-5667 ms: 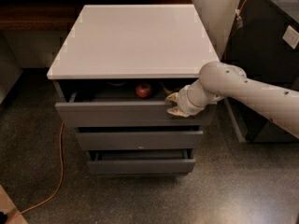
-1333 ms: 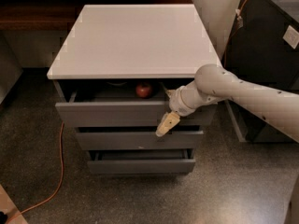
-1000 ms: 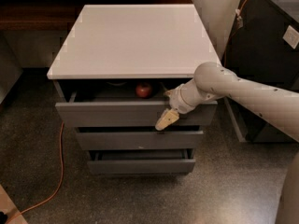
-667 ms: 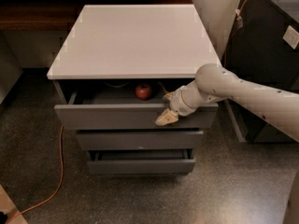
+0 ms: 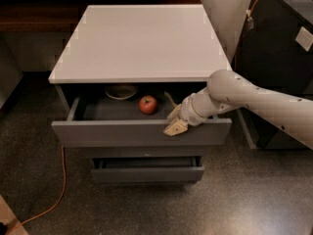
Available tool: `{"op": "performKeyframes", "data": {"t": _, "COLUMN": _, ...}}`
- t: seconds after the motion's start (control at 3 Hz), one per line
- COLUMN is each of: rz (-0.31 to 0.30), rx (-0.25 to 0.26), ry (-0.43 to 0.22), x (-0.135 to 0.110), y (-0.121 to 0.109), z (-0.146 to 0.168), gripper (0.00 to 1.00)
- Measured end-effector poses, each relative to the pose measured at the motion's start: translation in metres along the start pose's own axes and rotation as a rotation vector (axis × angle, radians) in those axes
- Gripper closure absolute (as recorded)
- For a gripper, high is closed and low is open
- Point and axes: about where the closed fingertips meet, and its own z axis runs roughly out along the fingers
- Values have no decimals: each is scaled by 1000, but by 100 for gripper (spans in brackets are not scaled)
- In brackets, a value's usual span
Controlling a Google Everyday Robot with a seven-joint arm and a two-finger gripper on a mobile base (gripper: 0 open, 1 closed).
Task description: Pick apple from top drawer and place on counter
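The hand (image 5: 171, 121), fingers nearly closed, sits at the front edge of the open top drawer (image 5: 122, 133), just right of the apple (image 5: 148, 104) lying inside near a bowl (image 5: 121, 91). The step in hand appears to be pulling the drawer further open: next it must go left over the edge and close on the apple. Above, the white counter (image 5: 142, 38) awaits it; a speckled floor (image 5: 234, 204) with an orange cable (image 5: 54, 199) surrounds the cabinet.

One camera serves you. It sits high in front of the cabinet, fairly near, looking down and back across the counter (image 5: 142, 38), whose front edge faces you. The top drawer (image 5: 122, 133) lies open beneath that edge, and the gripper (image 5: 174, 121) sits at the drawer's front rim, right of centre.
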Motion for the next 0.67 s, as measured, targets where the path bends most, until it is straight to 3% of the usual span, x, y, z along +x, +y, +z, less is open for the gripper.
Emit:
{"op": "performKeyframes", "data": {"t": 0.33, "rz": 18, "rx": -35, "ry": -17, "x": 1, "y": 31, "z": -8, "gripper": 100}}
{"op": "performKeyframes", "data": {"t": 0.67, "rz": 21, "rx": -39, "ry": -19, "x": 1, "y": 33, "z": -9, "gripper": 100}}
